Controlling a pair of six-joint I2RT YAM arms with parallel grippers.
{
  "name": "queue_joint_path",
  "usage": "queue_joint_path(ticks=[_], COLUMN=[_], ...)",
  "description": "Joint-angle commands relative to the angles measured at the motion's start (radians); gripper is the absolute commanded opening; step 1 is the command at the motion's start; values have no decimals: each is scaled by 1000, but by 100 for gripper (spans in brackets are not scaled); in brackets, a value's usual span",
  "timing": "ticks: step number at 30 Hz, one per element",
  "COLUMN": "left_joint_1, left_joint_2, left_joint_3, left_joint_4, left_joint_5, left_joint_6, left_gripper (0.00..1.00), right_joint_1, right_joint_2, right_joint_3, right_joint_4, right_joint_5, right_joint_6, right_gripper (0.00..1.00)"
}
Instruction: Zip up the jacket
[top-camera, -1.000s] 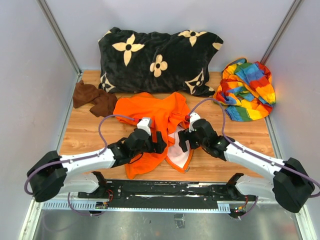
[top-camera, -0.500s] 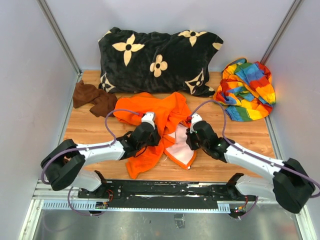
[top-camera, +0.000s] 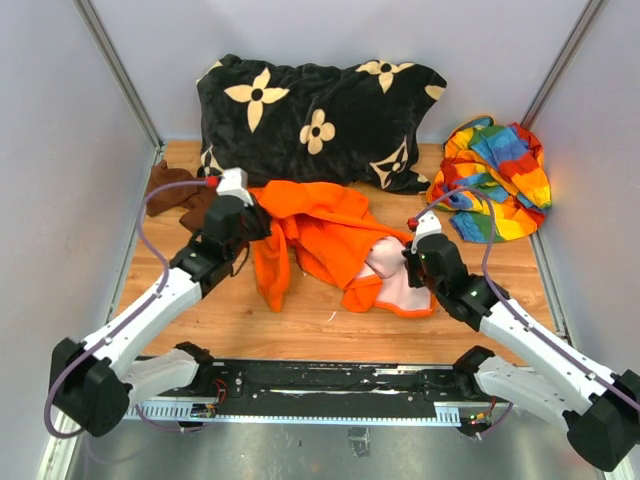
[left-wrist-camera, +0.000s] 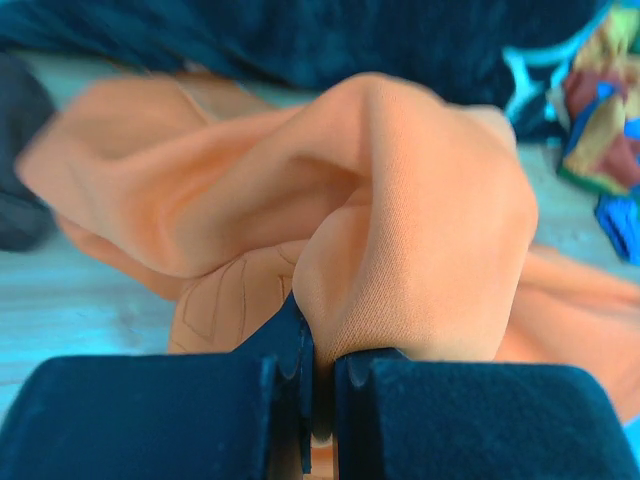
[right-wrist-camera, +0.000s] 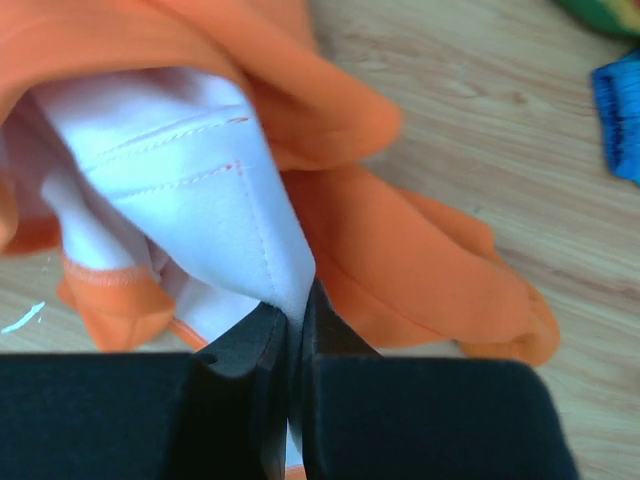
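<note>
**Jacket.** The jacket (top-camera: 325, 232) lies crumpled on the middle of the table (top-camera: 200, 300), just in front of the pillow (top-camera: 320, 110). It is drawn out sideways between the two grippers. Its left end is raised. From that end a narrow fold of orange cloth hangs toward the near edge. At the right end the pale lining (top-camera: 392, 270) faces up, edged in orange. The zipper cannot be made out in any view.

**Left gripper.** The left gripper (top-camera: 258, 226) is at the jacket's left end, with its arm reaching in from the near left. In the left wrist view the jaws are pressed together on a bunched ridge of orange cloth. The cloth bulges up and over the fingertips (left-wrist-camera: 290, 345). Only a thin seam of fabric shows between the pads.

**Right gripper.** The right gripper (top-camera: 410, 272) is at the jacket's right end, low over the table. In the right wrist view the jaws are pressed together on a folded edge of the lining, and stitch lines run across the pale cloth just above the pinch. Orange cloth lies on the bare wood to the right of the jaws.

**Surroundings.**
- The pillow is black with cream flower shapes and lies along the far side of the table.
- A brown cloth (top-camera: 170, 190) lies at the far left. It is partly covered by the left arm and sits just beside the jacket's left end.
- A striped cloth (top-camera: 495, 180) is heaped in the far right corner beside the pillow, apart from the jacket.
</note>
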Motion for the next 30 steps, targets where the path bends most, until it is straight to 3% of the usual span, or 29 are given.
queue_joint_path(ticks=[1,6,10,13,16,19,23,26,30], left_joint_1=[120,226,299,320,325,326,325,325,325], left_joint_2=[-84,-98,-112,-112,-125,-149,-187,-211,-243], left_joint_3=[121,211,222,191,131,69,27,46,104], left_joint_4=[-98,-167,-191,-221,-212,-186,-186,-207,-292], left_joint_5=[-49,-104,-229,-322,-319,-282,-216,-142,-53], left_joint_6=[69,89,105,104,57,17,8,35,70], left_gripper=[0,0,0,0,1,21,25,47,66], right_joint_1=[-74,-147,-191,-199,-198,-198,-198,-199,-198], right_joint_2=[-42,-55,-79,-98,-103,-100,-102,-110,-128], right_joint_3=[83,140,175,164,125,72,8,-14,1], right_joint_4=[-59,-90,-108,-113,-115,-114,-110,-93,-96], right_joint_5=[75,71,71,56,15,-22,-43,-75,-128], right_joint_6=[-18,-22,-29,-31,-15,8,28,27,7], right_gripper=[1,3,4,4,4,5,9,25,43])
